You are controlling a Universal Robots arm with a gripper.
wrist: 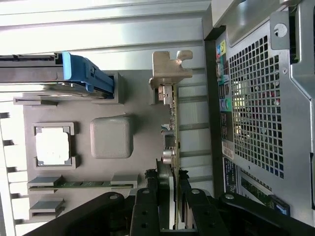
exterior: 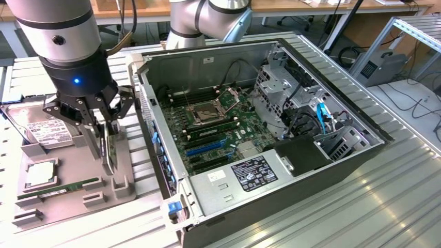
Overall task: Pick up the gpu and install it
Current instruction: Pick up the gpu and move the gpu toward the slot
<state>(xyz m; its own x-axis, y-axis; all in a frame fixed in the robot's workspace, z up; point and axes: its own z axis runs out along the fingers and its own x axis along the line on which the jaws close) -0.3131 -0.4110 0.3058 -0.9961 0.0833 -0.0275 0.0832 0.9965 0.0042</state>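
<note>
GPU point(exterior: 108, 153) point(wrist: 173, 130) hangs on edge just above the grey holder tray point(exterior: 69, 204) on the table point(exterior: 386, 206), to the exterior view's left of the open computer case point(exterior: 276, 209). The hand point(exterior: 102, 135) point(wrist: 173, 173) pinches it from above, one finger against each face. It is probably light, stiff and fragile, so it is best held by the bare board edges, clear of the connector.

The tool point(wrist: 169, 191) straddles the edge-on gpu point(wrist: 173, 132), seemingly clamping it

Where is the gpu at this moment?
The gpu hangs on edge just above the grey parts tray on the exterior view's left, clamped in the gripper, just beside the open computer case.
</note>
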